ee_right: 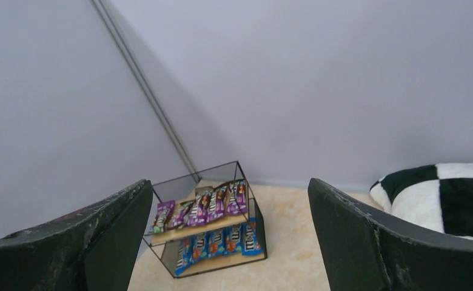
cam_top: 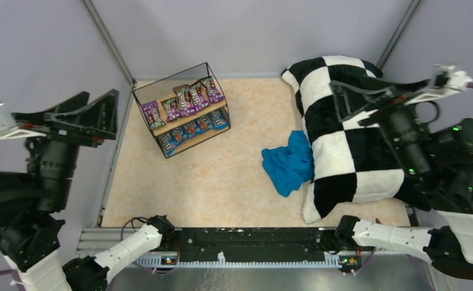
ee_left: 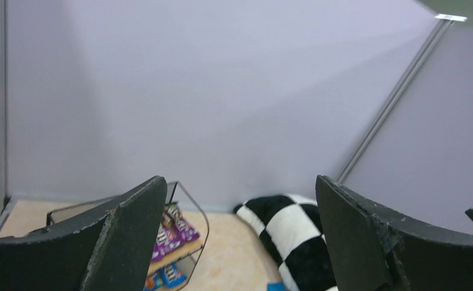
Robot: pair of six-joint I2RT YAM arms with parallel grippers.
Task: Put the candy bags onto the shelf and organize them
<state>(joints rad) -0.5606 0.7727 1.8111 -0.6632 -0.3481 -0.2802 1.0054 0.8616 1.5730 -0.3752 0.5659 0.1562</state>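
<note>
The shelf (cam_top: 188, 119), a black wire frame with two wooden boards, stands at the table's far left. Several purple candy bags (cam_top: 182, 100) line its upper board and several blue candy bags (cam_top: 194, 129) its lower one. My left gripper (cam_top: 103, 106) hangs open, high beside the table's left edge, with nothing between its fingers. Over the pillow on the right, my right gripper (cam_top: 338, 100) is raised and open, also empty. The right wrist view looks between the right gripper (ee_right: 229, 183) down at the shelf (ee_right: 258, 227), its purple bags (ee_right: 207, 206) and blue bags (ee_right: 222, 240). The left gripper (ee_left: 240, 182) frames the shelf (ee_left: 205, 224) at lower left.
A big black-and-white checkered pillow (cam_top: 343, 139) fills the table's right side, with a crumpled blue cloth (cam_top: 288, 162) against its left edge. Purple walls close in the back and sides. The arm bases and a metal rail (cam_top: 252, 242) run along the near edge.
</note>
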